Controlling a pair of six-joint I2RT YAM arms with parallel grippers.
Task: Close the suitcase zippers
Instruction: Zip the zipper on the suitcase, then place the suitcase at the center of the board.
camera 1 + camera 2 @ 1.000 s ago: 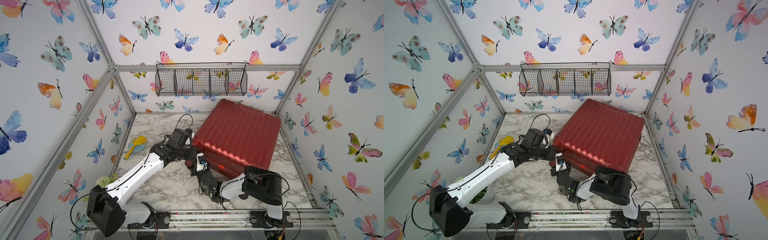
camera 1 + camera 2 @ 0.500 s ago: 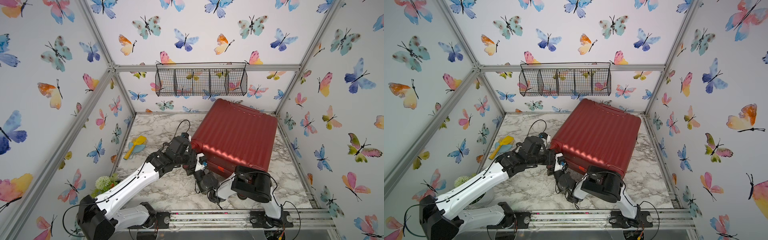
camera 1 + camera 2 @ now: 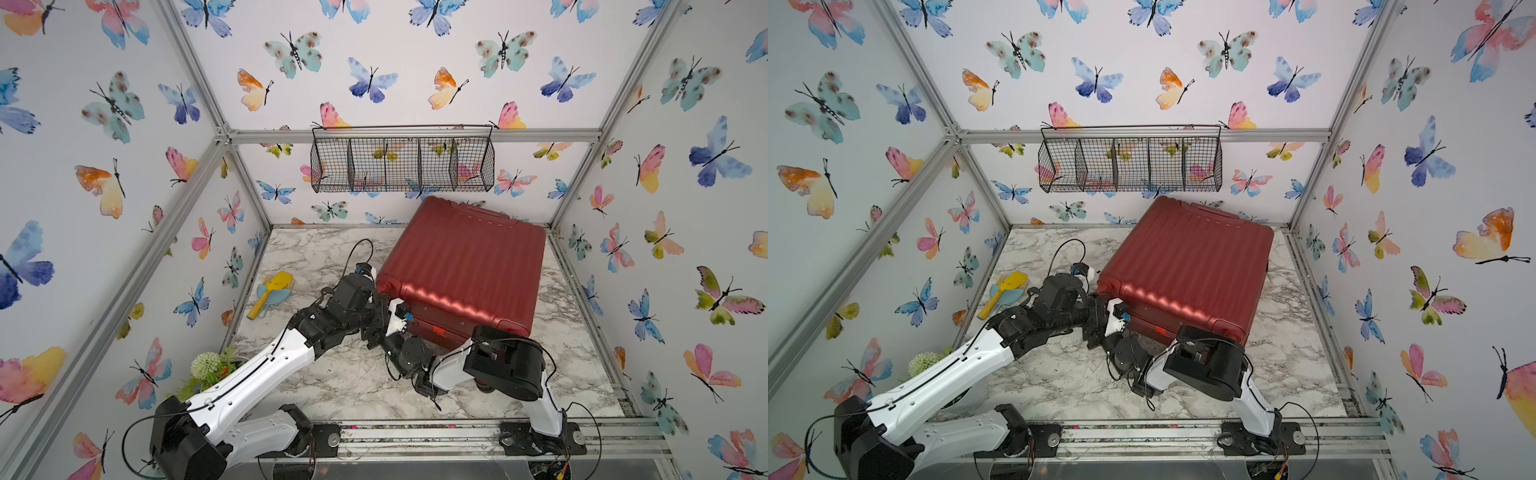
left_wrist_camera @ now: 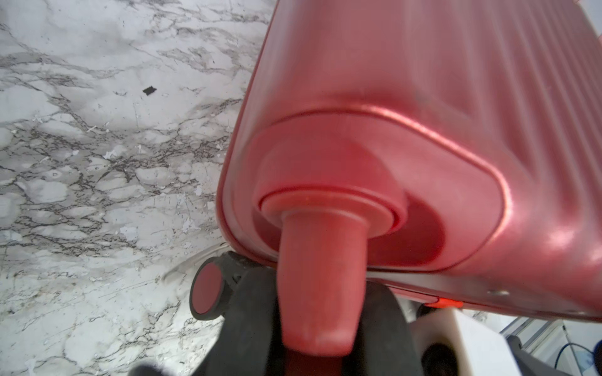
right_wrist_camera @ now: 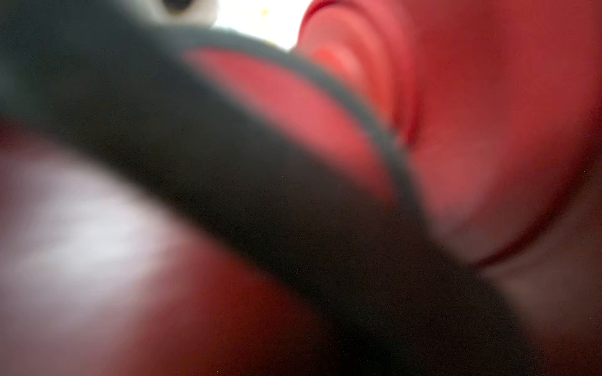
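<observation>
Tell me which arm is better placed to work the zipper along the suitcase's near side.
Right, probably: the right gripper is at that side's corner of the suitcase; the left gripper is by the corner wheel.

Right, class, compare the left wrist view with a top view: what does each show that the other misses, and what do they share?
Left wrist only: a close-up of a red caster stem, a black wheel with a red hub beside it, and a black speck on the marble. Top view only: the black wire basket on the back wall, a yellow-and-blue tool and a green plant. Both: the dark red suitcase lying on the marble tabletop.
</observation>
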